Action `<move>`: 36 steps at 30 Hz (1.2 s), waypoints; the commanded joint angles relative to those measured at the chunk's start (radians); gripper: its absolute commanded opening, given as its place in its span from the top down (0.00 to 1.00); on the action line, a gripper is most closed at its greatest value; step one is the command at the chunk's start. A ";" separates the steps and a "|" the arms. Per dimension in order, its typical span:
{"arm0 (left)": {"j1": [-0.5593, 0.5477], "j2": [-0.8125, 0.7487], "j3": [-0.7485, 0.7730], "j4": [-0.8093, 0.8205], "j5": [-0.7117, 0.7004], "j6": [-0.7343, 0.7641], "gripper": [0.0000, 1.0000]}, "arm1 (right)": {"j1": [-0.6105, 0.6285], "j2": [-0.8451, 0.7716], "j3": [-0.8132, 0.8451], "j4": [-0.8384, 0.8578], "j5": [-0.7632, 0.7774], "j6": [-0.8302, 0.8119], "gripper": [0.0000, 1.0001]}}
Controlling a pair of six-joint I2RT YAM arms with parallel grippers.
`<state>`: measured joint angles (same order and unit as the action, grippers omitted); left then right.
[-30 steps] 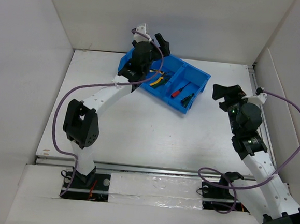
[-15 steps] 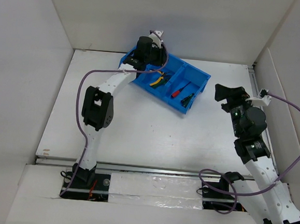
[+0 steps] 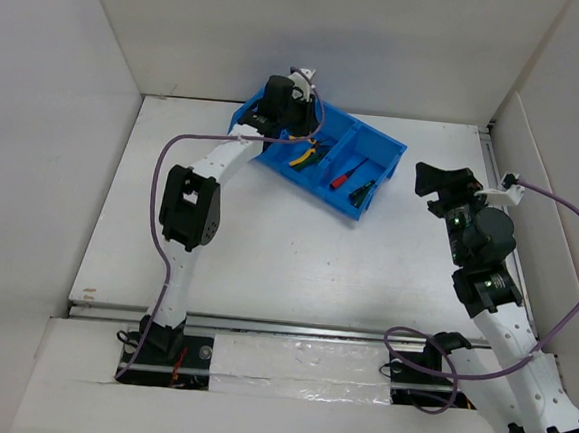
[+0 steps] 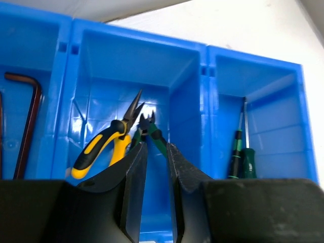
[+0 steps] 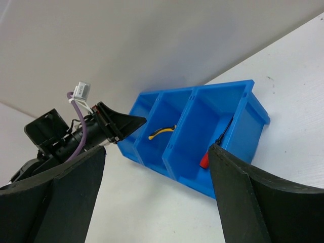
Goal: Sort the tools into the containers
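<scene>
With every tool seemingly in the blue bin [image 3: 380, 148], the nearly closed, empty left gripper [image 4: 154, 167] should reach further into the bin, toward the pliers [image 4: 109, 142], while the right gripper [image 5: 152, 187] waits open.

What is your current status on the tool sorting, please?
Left gripper nearly shut, empty, over blue bin. Right gripper open, clear. Pliers, screwdrivers, hex key binned.

A white table [image 3: 267, 245] carries 1 blue bin [image 3: 380, 143] directly on it, toward 12 o'clock near the far edge, turned at an angle to the edges. The bin has 3 compartments. From the bin round to 6 o'clock the top shows plain white surface, with walls along 9, 12 and 3 o'clock.
</scene>
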<state>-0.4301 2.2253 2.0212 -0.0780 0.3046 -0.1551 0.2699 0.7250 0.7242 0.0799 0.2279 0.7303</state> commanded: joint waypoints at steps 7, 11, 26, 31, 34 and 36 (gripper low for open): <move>0.016 0.123 0.043 -0.025 -0.111 0.022 0.81 | 0.002 0.001 -0.005 0.044 -0.009 -0.003 0.14; 0.016 0.163 0.051 -0.014 -0.157 0.022 0.81 | 0.002 0.007 -0.003 0.047 -0.012 -0.003 0.13; 0.016 0.175 0.030 0.072 -0.087 -0.003 0.65 | 0.002 0.017 -0.008 0.057 -0.018 -0.005 0.14; 0.016 0.188 0.042 0.158 -0.091 -0.047 0.62 | 0.002 0.022 -0.009 0.060 -0.018 -0.005 0.14; 0.016 0.192 0.047 0.199 -0.079 -0.078 0.60 | 0.002 0.024 -0.008 0.060 -0.015 -0.006 0.14; 0.016 0.198 0.057 0.207 -0.075 -0.098 0.60 | 0.002 0.025 -0.009 0.060 -0.012 -0.006 0.14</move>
<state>-0.4297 2.4283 2.0258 0.0429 0.2211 -0.2153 0.2699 0.7483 0.7193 0.0826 0.2237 0.7303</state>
